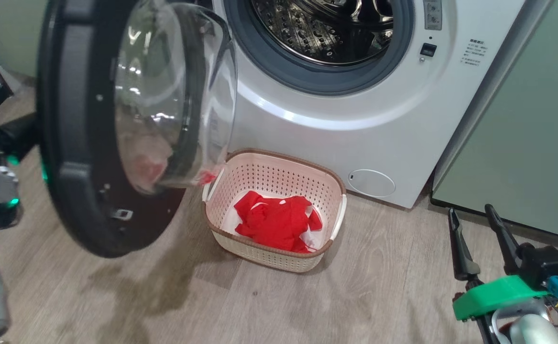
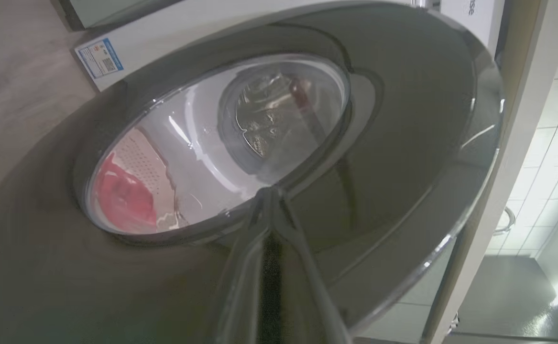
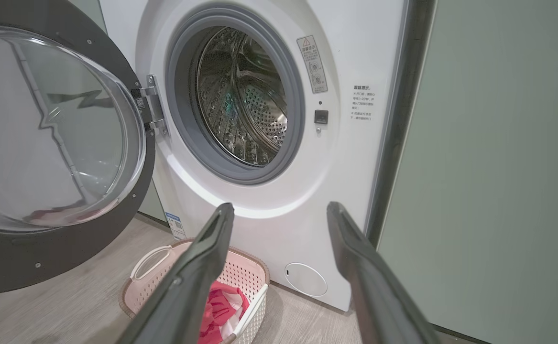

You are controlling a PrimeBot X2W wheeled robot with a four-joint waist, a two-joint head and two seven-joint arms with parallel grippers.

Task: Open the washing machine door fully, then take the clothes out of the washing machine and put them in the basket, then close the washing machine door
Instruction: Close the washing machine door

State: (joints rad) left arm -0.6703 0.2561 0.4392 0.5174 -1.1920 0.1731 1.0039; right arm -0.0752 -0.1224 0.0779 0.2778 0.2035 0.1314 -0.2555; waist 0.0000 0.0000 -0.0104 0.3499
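Closure falls to my left arm.
Glossy black round glass-bowled door (image 1: 75,143) stands open at ten o'clock, its outer face toward my left tool (image 2: 271,193), fingers together. My right tool (image 1: 471,211) is spread, well apart at four o'clock. Red clothes (image 1: 274,222) lie in the cream perforated basket (image 1: 279,155).

One washer (image 1: 379,124), one door (image 1: 68,143), one basket (image 1: 271,179), one clothes heap (image 1: 274,222).

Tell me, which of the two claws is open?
The right gripper: its fingers stand wide apart, holding nothing. The left gripper has its tips together at the washing machine door.
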